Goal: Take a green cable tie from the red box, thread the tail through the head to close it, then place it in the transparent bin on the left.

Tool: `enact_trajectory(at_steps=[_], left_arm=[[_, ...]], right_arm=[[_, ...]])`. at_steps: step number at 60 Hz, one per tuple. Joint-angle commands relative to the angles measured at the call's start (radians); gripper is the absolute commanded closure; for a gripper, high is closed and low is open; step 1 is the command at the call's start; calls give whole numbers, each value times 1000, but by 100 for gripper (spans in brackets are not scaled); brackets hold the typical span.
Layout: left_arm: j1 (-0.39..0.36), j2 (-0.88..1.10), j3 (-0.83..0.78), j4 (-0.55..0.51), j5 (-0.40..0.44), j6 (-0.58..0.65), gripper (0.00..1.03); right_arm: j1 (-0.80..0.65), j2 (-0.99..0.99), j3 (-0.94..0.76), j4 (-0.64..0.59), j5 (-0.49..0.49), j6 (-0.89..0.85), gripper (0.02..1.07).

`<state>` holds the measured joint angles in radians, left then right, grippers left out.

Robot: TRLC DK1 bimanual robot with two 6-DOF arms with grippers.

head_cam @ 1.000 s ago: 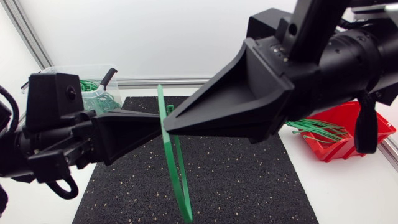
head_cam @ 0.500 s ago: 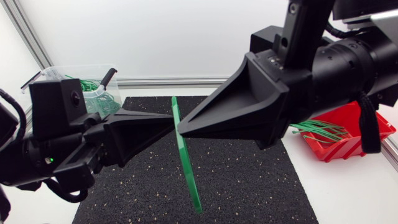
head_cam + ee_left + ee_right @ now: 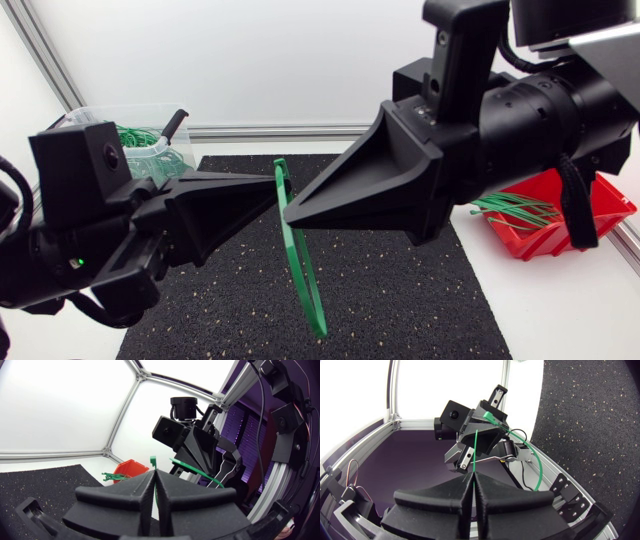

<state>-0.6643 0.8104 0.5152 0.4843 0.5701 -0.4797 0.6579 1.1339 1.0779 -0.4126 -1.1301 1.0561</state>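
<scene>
A green cable tie (image 3: 300, 270) bent into a long loop hangs over the black mat, held between both arms. My left gripper (image 3: 272, 185) is shut on its upper end; in the left wrist view the tie's head (image 3: 153, 461) sticks up from the left gripper (image 3: 155, 476). My right gripper (image 3: 288, 212) meets it tip to tip and is shut on the other strand. In the right wrist view that thin strand (image 3: 476, 450) runs from the right gripper (image 3: 474, 476) toward the left one. The red box (image 3: 560, 215) holds more ties (image 3: 515, 210). The transparent bin (image 3: 95, 118) stands at the back left.
The black mat (image 3: 400, 290) covers the middle of the white table. Looped green ties (image 3: 140, 138) lie in the transparent bin behind my left arm. The red box sits partly under my right arm at the right edge.
Both grippers have shifted a little to the right with the tie. The tie's upper end now stands shorter above the fingertips and the loop has swung right.
</scene>
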Motion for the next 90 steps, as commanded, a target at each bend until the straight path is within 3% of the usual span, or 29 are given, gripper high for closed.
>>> enact_trajectory(at_steps=[1,90], left_arm=[[-11,-16,16,13,-6,18,99],[-64,-16,-1,-9,-56,15,99]], right_arm=[[-6,12,-22,-8,-3,36,101],[-52,-6,-70,24,-77,1,101]])
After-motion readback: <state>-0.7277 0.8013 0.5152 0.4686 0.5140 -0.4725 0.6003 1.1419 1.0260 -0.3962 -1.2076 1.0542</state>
